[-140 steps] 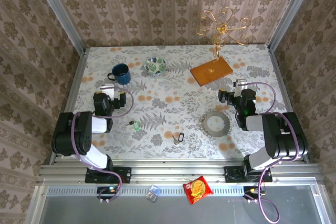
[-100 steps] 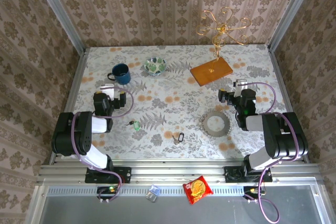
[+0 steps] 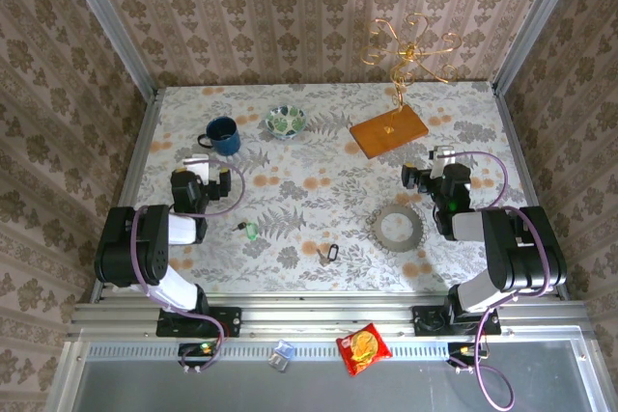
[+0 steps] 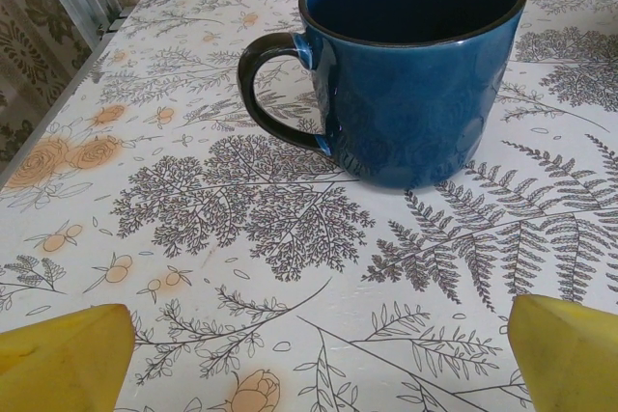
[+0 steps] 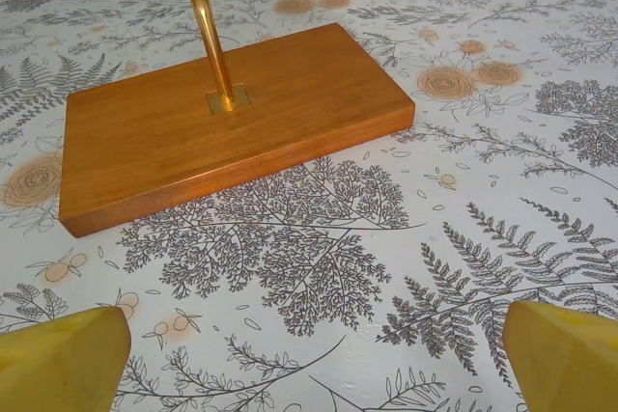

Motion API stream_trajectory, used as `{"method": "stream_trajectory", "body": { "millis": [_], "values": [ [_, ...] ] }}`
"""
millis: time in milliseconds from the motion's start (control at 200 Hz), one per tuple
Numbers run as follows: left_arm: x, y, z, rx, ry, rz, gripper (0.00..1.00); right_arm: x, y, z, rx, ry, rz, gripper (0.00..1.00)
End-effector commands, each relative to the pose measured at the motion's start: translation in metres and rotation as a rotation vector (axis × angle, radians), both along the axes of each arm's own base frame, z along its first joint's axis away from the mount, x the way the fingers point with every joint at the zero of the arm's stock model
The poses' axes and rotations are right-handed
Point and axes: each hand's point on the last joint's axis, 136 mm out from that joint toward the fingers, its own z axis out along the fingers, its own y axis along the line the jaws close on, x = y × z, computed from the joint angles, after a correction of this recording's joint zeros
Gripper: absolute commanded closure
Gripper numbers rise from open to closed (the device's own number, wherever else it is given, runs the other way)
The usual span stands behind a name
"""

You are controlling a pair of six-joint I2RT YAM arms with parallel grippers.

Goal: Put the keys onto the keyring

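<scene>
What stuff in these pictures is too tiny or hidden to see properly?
Green key, top view: too small to see its teeth or hole.
Small dark loop, top view: too small to tell what it is.
Gold pole, right wrist view: cut off by the top edge.
Blue mug, left wrist view: inside bottom hidden by its own wall.

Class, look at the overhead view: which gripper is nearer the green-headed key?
Left. The left gripper sits just beyond and left of the green-headed key; the right gripper is far across the table to its right.
</scene>
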Motion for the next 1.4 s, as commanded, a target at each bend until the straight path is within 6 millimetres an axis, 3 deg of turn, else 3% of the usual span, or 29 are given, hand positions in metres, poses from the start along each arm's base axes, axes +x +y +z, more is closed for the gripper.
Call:
{"method": "stream_trajectory", "body": {
  "millis": [0,300,445,480,620,750,880,1025,1115,1225,1395],
  "values": [
    [0.008,0.001,0.014,0.0,-0.036,-0.002,0.0,0.006,-0.004,0.005,-0.005,-0.014,-0.026,0.0],
    [0.005,-0.007,0.017,-0.002,-0.053,-0.057,0.0,0.005,-0.003,0.008,-0.004,-0.024,-0.024,0.0],
    [-0.011,0.0,0.043,-0.005,-0.124,-0.012,0.0,0.001,-0.006,0.029,-0.012,-0.001,-0.04,0.03],
    [-0.014,0.004,0.051,-0.004,-0.137,0.01,0.0,-0.001,-0.009,0.044,-0.004,-0.012,-0.061,0.03],
    [-0.024,0.01,0.082,-0.04,-0.17,0.06,0.01,-0.01,-0.007,0.069,0.064,0.015,-0.108,0.08],
    [-0.028,0.003,0.1,-0.139,-0.156,0.051,0.02,-0.021,0.007,0.078,0.204,0.097,-0.141,0.13],
    [-0.033,-0.027,0.109,-0.26,-0.097,-0.048,0.06,-0.044,0.025,0.065,0.333,0.296,-0.181,0.19],
    [-0.043,-0.072,0.102,-0.278,-0.032,-0.124,0.07,-0.083,0.038,0.038,0.423,0.51,-0.222,0.32],
    [-0.052,-0.108,0.093,-0.289,0.007,-0.191,0.08,-0.106,0.049,0.022,0.454,0.619,-0.204,0.41],
    [-0.068,-0.159,0.083,-0.32,0.077,-0.307,0.1,-0.136,0.057,0.006,0.433,0.763,-0.203,0.45],
    [-0.087,-0.215,0.071,-0.341,0.134,-0.392,0.11,-0.167,0.055,-0.016,0.415,0.89,-0.274,0.57]
  ]
}}
